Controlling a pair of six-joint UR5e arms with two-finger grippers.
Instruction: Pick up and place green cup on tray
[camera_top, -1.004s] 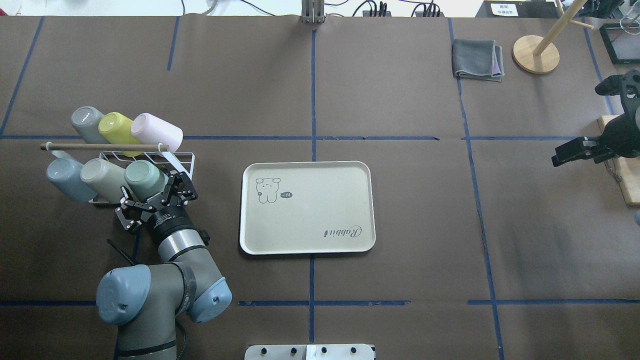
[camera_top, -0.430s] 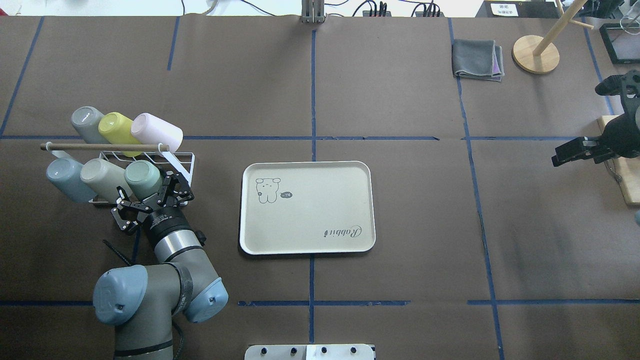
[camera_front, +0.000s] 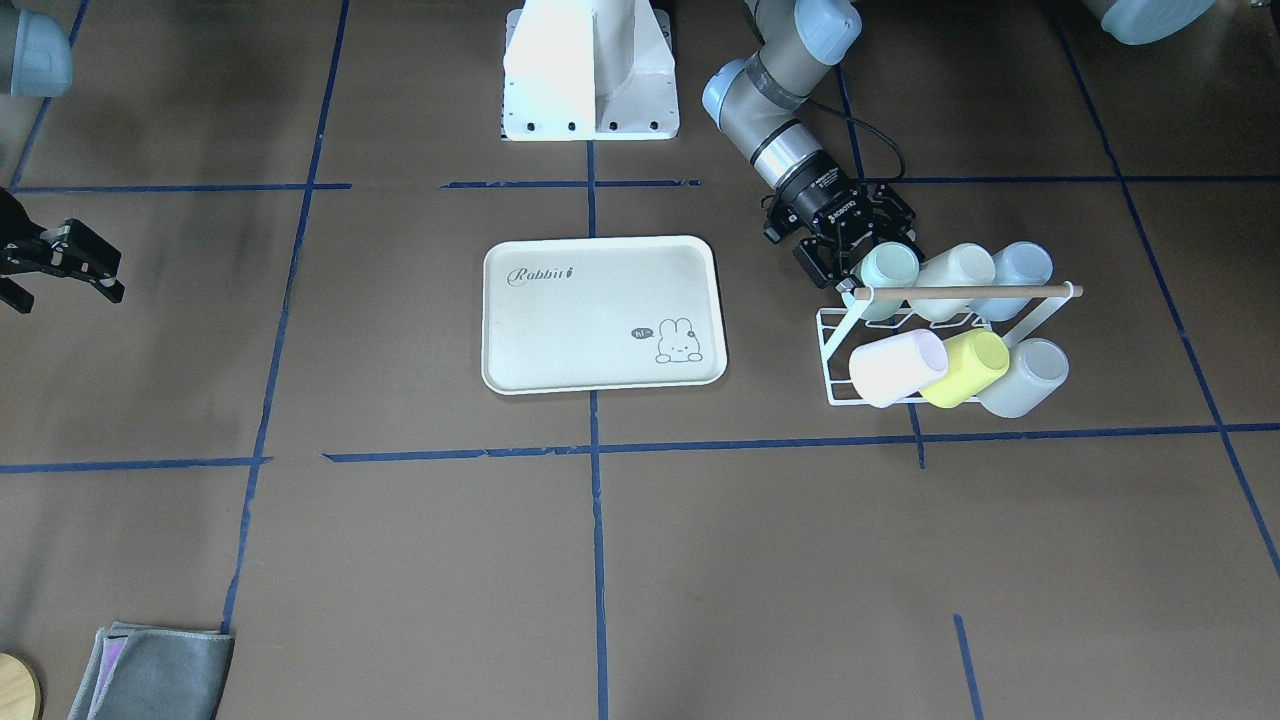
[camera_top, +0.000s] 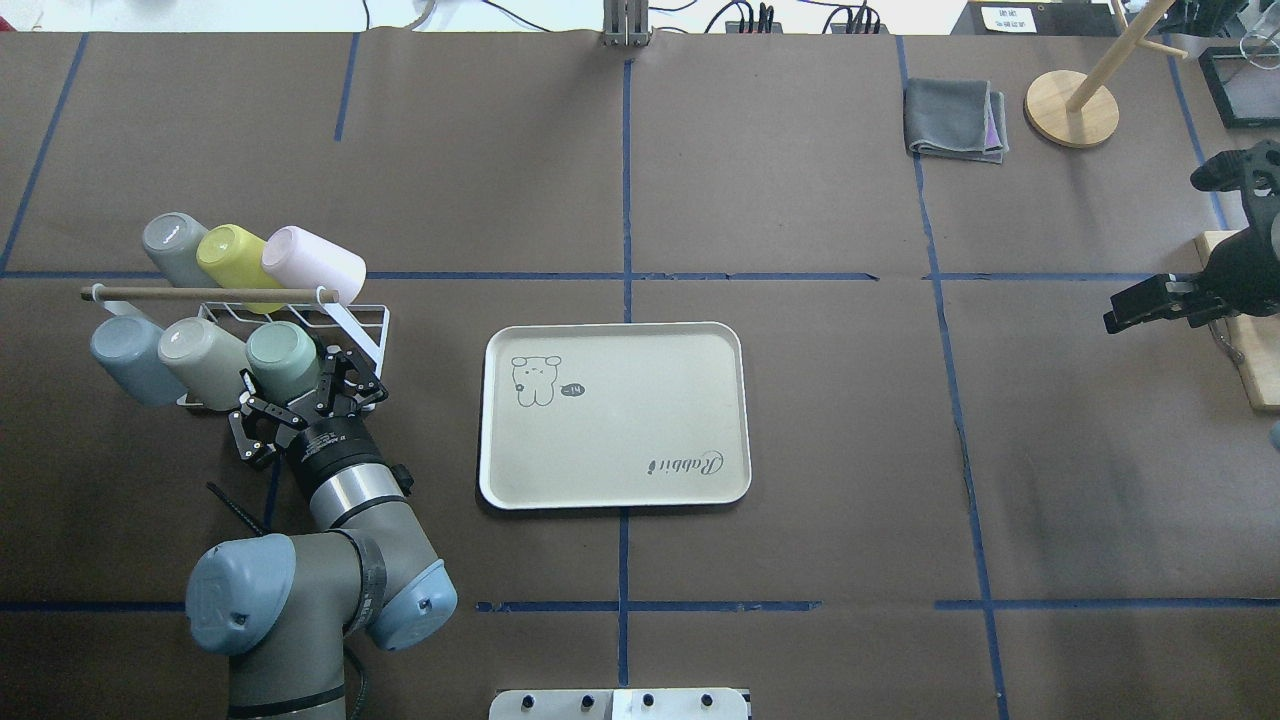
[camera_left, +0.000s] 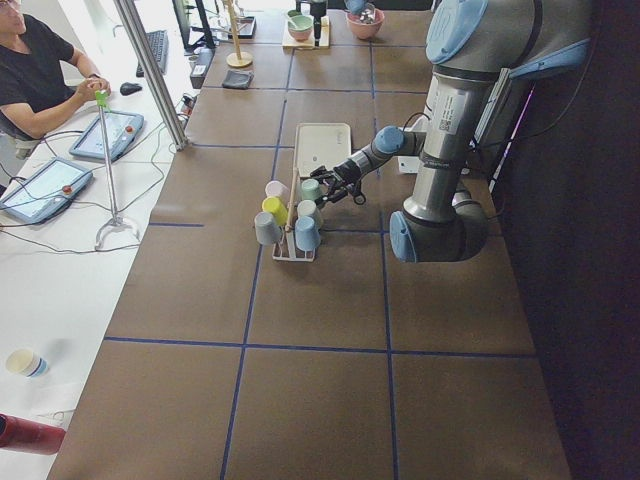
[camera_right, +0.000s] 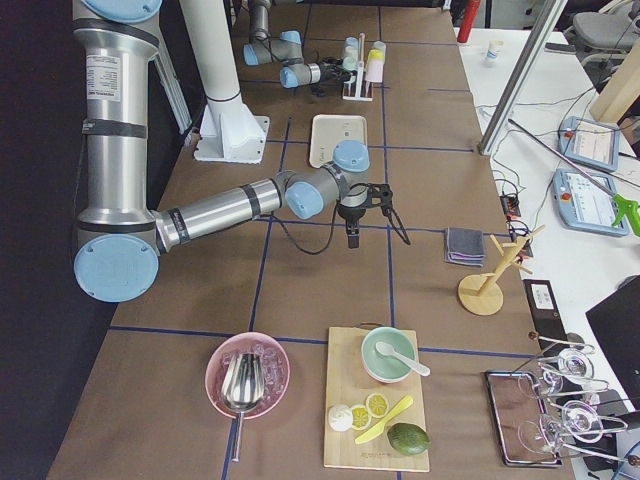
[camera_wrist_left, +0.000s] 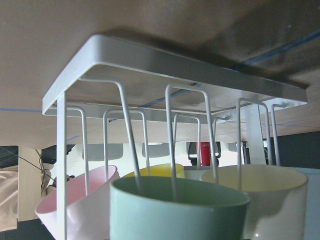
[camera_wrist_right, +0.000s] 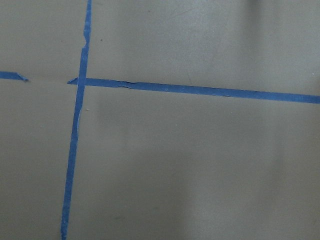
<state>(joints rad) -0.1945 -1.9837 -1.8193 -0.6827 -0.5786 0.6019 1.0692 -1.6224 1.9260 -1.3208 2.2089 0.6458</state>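
We see the left gripper (camera_top: 300, 392), jaws spread wide, closing around the green cup (camera_top: 283, 357) without gripping it, the cup hanging on the white wire rack (camera_top: 355, 318) beside the tray (camera_top: 614, 414); the right gripper (camera_top: 1135, 306) hovers apart, wide open.

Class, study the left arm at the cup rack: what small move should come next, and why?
Probably shut the left hand on the green cup. Its open fingers sit either side of the cup, which hangs on the rack; the tray is bare.
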